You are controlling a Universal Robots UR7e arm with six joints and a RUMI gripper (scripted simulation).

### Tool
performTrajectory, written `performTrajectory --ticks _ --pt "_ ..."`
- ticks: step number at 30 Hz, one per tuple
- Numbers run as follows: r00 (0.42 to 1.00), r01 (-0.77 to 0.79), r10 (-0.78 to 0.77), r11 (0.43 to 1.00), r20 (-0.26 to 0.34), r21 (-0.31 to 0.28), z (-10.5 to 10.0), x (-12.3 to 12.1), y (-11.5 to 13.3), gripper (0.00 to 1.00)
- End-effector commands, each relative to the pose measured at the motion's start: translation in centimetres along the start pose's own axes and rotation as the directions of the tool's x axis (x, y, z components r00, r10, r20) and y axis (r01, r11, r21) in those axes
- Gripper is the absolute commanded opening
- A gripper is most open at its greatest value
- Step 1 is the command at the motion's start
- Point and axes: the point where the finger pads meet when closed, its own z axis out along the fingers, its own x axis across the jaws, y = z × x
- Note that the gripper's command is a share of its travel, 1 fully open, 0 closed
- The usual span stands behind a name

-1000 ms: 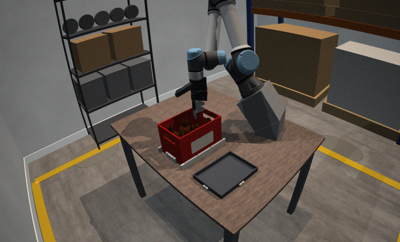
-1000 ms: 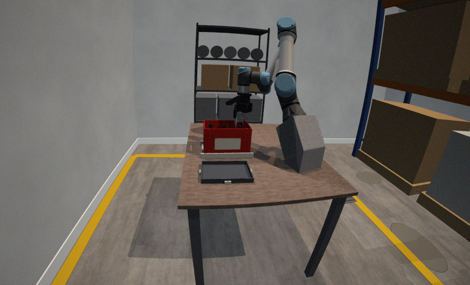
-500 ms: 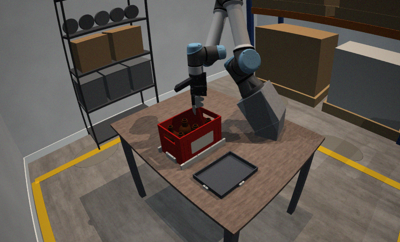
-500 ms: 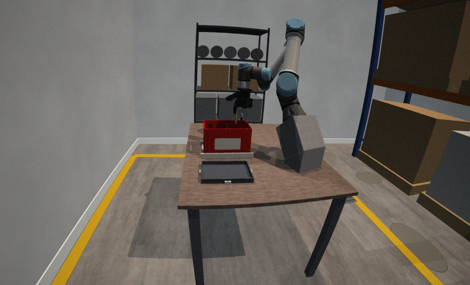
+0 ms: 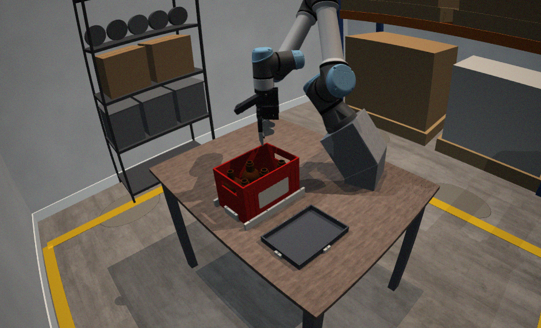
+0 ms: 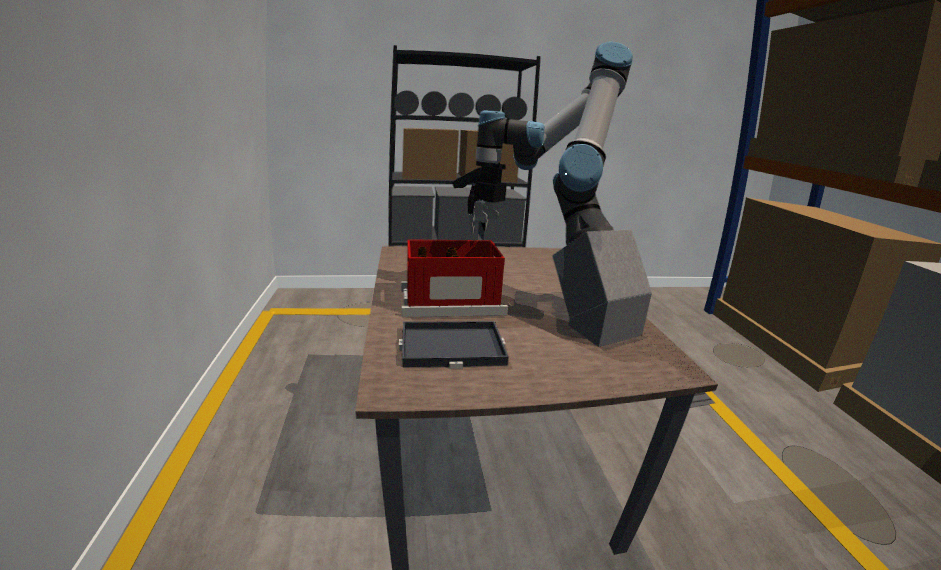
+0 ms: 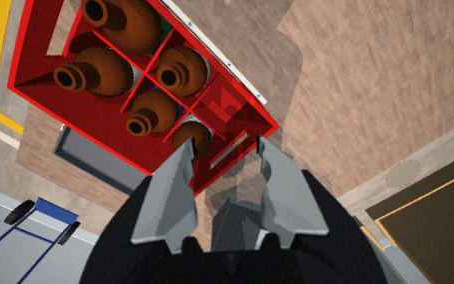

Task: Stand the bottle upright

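The arm is holding the gripper [image 5: 261, 137] just above the far corner of the red crate [image 5: 264, 191], pointing straight down. Its two grey fingers are standing partly apart with nothing between them; in the wrist view the crate's corner and bare counter [image 5: 357, 220] are showing through the gap. The crate is sitting on the counter inside pale stop rails [image 5: 273, 208], its red dividers splitting it into cells.

Five brown bottles [image 7: 182, 70] are standing upright in those cells, all seen from above with their dark openings facing the wrist camera. One bottle [image 7: 193, 136] is sitting in the cell nearest the gripper, and the left fingertip is covering most of its top. The other four are filling the cells farther from the gripper. From these angles the necks are looking much alike, so I cannot say which one differs in thickness.

The dark tray [image 5: 304, 236] is lying flat on the counter just in front of the crate, apart from it, and nothing is resting in it. The grey block [image 5: 356, 150] carrying the arm is leaning on the counter to the right of the crate. A black shelf rack [image 5: 85, 69] with boxes is standing against the wall behind.
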Motion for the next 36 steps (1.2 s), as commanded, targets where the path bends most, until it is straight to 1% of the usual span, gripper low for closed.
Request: performTrajectory --ticks 1,8,9,36 --pt "1.0 -0.002 0.002 1.0 -0.008 -0.012 -1.04 0.05 0.14 0.38" --pt "1.0 -0.001 0.001 1.0 -0.008 -0.013 -1.3 0.04 0.15 0.38" --pt "1.0 -0.001 0.001 1.0 -0.009 -0.014 -1.28 0.03 0.16 0.0" --pt "1.0 0.0 0.0 1.0 -0.01 -0.016 -1.17 0.05 0.28 0.0"
